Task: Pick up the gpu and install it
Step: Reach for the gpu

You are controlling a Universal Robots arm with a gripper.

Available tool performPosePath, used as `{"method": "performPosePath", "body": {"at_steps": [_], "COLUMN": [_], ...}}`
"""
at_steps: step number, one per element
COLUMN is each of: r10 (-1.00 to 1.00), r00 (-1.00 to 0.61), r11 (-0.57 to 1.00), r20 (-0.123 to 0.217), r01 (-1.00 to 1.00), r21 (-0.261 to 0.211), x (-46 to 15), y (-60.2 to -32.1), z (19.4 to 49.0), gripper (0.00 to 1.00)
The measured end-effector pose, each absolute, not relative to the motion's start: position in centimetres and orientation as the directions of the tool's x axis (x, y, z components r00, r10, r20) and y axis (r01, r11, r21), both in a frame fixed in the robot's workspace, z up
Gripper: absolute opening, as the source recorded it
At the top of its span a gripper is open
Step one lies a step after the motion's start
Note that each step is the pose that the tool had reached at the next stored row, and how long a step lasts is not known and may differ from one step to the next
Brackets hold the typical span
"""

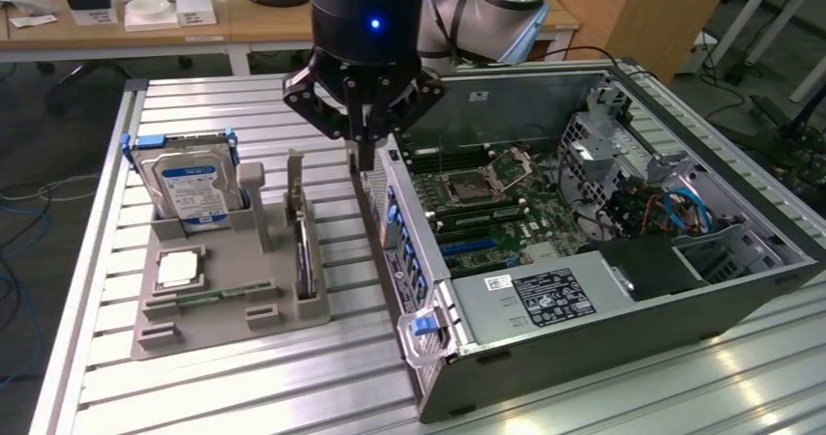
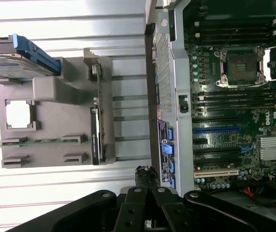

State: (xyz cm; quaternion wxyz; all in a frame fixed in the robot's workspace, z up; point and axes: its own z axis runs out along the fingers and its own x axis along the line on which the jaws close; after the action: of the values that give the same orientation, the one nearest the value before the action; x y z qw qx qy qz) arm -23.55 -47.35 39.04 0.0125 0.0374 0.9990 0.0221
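- In the exterior view I see the gripper (image 1: 368,159) in the upper middle of the frame. Its fingers are pressed together on nothing and point straight down.
- Its tips hang over the strip of slatted table (image 1: 258,387) between the grey holder tray (image 1: 220,329) and the open computer case (image 1: 620,309), close to the case's upper corner.
- The gpu (image 1: 305,251) stands on edge in the tray's slot nearest the case, left of centre in the frame and apart from the gripper.
- The hard drive (image 1: 191,188) with its blue frame stands upright at the tray's far end, toward the exterior view's left.
- The motherboard (image 1: 485,203) lies exposed inside the case.
- In the wrist view the gripper (image 2: 146,175) is closed and empty.
- The gpu (image 2: 96,135) shows edge-on in the tray (image 2: 55,96), on the side facing the case wall (image 2: 169,72).
- Beyond it in the tray sit the processor (image 2: 18,114), the memory stick (image 2: 43,141) and the hard drive (image 2: 17,65).
- The motherboard (image 2: 235,106) is past the case wall.
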Motion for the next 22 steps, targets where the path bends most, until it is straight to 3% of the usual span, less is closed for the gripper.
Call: {"method": "performPosePath", "body": {"at_steps": [22], "r10": [0.075], "r00": [-0.997], "r11": [0.996], "r20": [-0.023], "r01": [0.074], "r21": [0.045], "x": [-24.8], "y": [-46.1], "z": [38.8], "gripper": [0.11]}}
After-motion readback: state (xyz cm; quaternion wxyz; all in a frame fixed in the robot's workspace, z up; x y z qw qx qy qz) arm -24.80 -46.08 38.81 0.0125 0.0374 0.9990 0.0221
